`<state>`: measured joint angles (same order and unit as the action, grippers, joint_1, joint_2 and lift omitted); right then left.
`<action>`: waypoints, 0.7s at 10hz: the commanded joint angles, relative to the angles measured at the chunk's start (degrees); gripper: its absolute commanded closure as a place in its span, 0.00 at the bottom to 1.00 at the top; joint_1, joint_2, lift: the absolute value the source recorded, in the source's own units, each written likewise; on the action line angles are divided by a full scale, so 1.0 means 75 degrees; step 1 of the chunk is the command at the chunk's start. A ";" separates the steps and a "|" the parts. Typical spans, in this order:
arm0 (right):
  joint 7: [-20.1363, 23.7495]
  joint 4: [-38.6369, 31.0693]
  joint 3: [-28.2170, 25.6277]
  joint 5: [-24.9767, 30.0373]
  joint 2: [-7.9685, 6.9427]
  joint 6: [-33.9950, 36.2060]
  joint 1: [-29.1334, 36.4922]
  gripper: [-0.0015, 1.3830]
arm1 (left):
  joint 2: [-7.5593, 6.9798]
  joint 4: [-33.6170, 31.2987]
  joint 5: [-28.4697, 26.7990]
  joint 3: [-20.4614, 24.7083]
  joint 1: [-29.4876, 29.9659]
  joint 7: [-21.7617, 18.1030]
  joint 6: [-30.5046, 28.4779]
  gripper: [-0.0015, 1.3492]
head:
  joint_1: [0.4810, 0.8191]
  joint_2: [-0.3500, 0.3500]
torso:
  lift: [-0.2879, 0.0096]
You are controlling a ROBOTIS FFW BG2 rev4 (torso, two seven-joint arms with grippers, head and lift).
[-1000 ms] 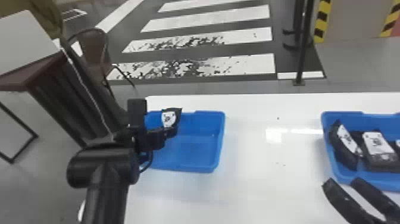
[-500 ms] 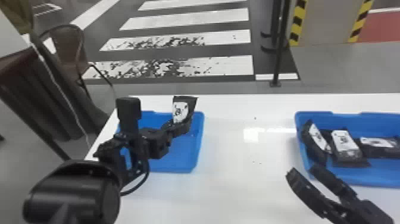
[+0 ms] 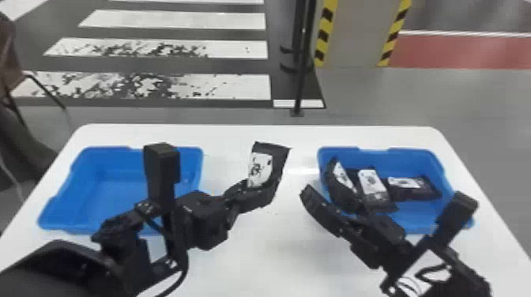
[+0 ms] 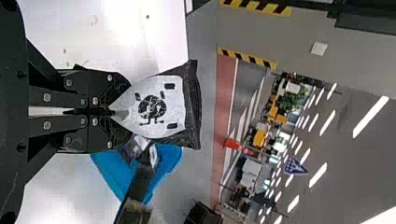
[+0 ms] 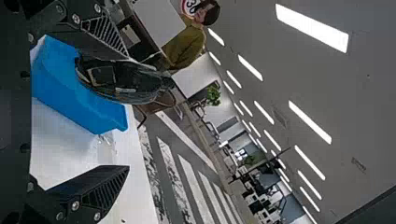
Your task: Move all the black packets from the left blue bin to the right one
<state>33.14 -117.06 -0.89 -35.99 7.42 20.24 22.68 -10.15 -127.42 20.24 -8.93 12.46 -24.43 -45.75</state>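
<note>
Now the black packet with a white label (image 3: 260, 168) has been carried from over the blue plastic left bin (image 3: 98, 189), pinched by the left gripper (image 4: 126, 111) between both bins; delivery into the matching right bin (image 3: 411, 160), near the spread right gripper (image 5: 128, 112), is needed.

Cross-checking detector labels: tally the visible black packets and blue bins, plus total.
Blue bins: 2 (left, right)
Black packets: 4 (3 in the right bin, 1 held by the left gripper)
Total: 6
</note>
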 commanded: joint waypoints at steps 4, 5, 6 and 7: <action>-0.0012 0.0223 0.0180 0.0061 0.0042 0.0000 -0.0774 0.15 | -0.0077 -0.0027 0.0317 -0.0531 -0.0030 -0.0012 -0.0219 0.90 | 0.63 0.31 | 0.50; -0.0012 0.0242 0.0302 0.0000 0.0054 0.0019 -0.0774 0.22 | -0.0077 -0.0027 0.0317 -0.0516 -0.0030 -0.0012 -0.0275 0.90 | 0.63 0.31 | 0.50; -0.0012 0.0280 0.0393 -0.0107 0.0042 0.0057 -0.0755 0.53 | -0.0065 -0.0027 0.0317 -0.0501 -0.0049 -0.0012 -0.0294 0.90 | 0.63 0.32 | 0.50; -0.0001 0.0280 0.0439 -0.0137 0.0042 0.0150 -0.0736 0.80 | -0.0065 -0.0027 0.0317 -0.0486 -0.0049 -0.0012 -0.0313 0.90 | 0.63 0.33 | 0.50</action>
<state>33.12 -115.00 2.12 -36.82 7.75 21.01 17.01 -10.64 -127.62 22.62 -12.68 12.13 -24.52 -48.00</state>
